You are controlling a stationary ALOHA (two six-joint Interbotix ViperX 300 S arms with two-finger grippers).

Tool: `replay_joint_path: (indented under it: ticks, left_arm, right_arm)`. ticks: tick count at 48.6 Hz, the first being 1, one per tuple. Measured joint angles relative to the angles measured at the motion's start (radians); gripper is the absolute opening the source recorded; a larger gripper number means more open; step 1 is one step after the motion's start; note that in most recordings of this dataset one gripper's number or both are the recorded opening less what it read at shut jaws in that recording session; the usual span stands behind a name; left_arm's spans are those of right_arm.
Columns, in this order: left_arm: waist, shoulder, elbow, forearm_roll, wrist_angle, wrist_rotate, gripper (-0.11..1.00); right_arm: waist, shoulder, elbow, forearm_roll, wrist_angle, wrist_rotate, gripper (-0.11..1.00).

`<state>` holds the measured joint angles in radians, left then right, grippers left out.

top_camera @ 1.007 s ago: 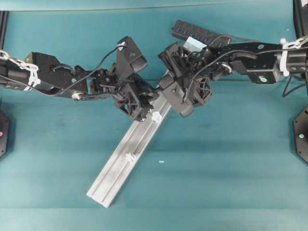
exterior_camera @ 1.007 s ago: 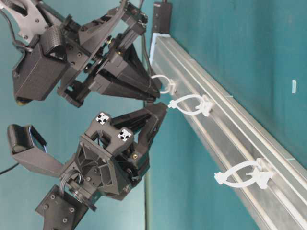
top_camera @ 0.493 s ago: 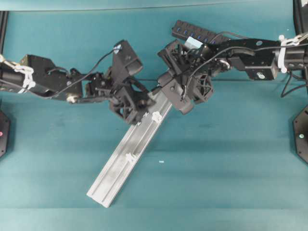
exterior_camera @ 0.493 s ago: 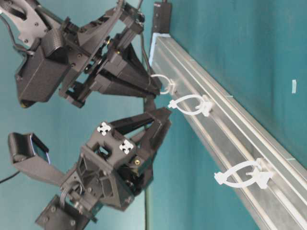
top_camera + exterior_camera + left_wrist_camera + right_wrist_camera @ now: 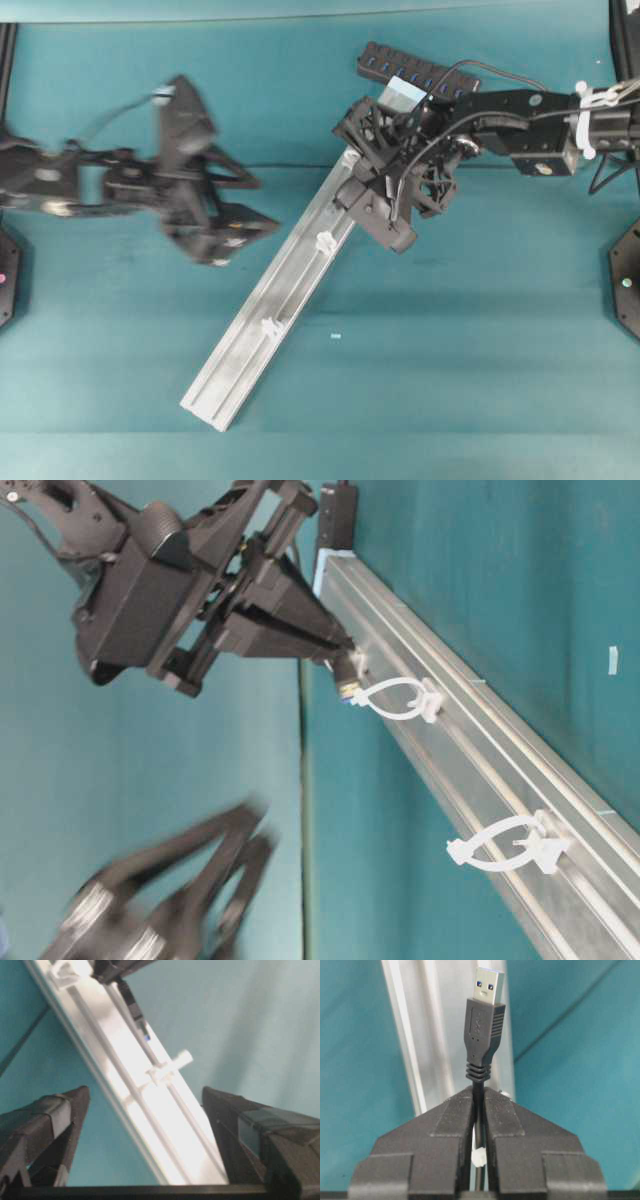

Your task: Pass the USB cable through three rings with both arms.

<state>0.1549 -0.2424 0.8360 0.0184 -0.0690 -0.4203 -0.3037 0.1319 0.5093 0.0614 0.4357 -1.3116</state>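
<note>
Teal mat in the overhead view, with the silvery rail [image 5: 270, 320] lying diagonally across it. Right gripper [image 5: 352, 190] is sitting over the upper end of the rail, jaws pinched together. Left gripper [image 5: 240, 200] is blurred, well apart from the rail on the left side, jaws spread wide and carrying nothing. Two of the three rings [image 5: 325, 241] are showing white on the rail; the third is just showing beside the right gripper. Black hub [image 5: 418, 72] is lying past the rail's top end.

Table-level view: right gripper is pointing its tips just beside the nearest visible ring, with the plug of the USB cable [image 5: 347, 685] poking out at the mouth of that ring. Next ring down the rail is standing free. Left gripper is a blur at the bottom left.

Left wrist view: both fingers [image 5: 45, 1120] standing wide apart, nothing between them, rail and two rings beyond.

Right wrist view: pads clamped on the cord right behind the plug, plug aiming along the rail.

Step in hand looks like threading the middle ring. Next move likely calls for pushing the plug through that loop, then the left gripper catching it on the far side.
</note>
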Motion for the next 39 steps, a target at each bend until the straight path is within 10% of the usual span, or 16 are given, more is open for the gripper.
replay_joint_path:
  ticks: [39]
  left_arm:
    - [-0.026,-0.333,0.153,-0.002,0.117,-0.02,0.97]
  right_arm:
    - [0.067,0.025,0.006,-0.006,-0.005,-0.003,0.06]
